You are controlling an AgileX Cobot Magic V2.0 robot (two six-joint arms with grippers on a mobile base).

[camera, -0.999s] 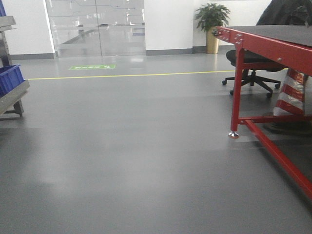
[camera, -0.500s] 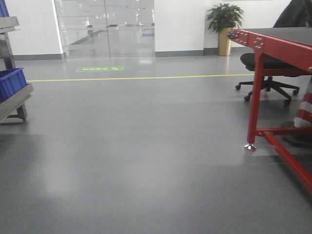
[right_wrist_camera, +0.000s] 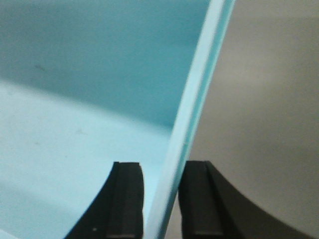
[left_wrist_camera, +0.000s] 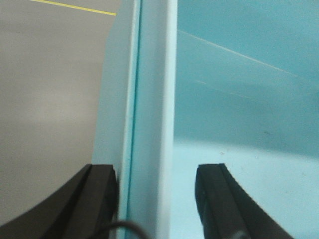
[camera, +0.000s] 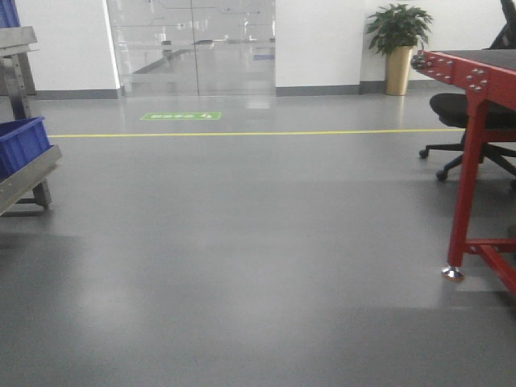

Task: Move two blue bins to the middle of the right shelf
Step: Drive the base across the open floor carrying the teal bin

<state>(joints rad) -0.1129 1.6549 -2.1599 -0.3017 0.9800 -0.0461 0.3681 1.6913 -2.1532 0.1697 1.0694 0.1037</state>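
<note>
the blue bin is held up between both arms, over grey floor. the right gripper is pinched tight on one side wall, a finger on each face. the left gripper straddles another wall with its outer finger touching; whether it clamps, i cannot tell. a second blue bin sits on the shelf far left, and a red table stands right.
</note>
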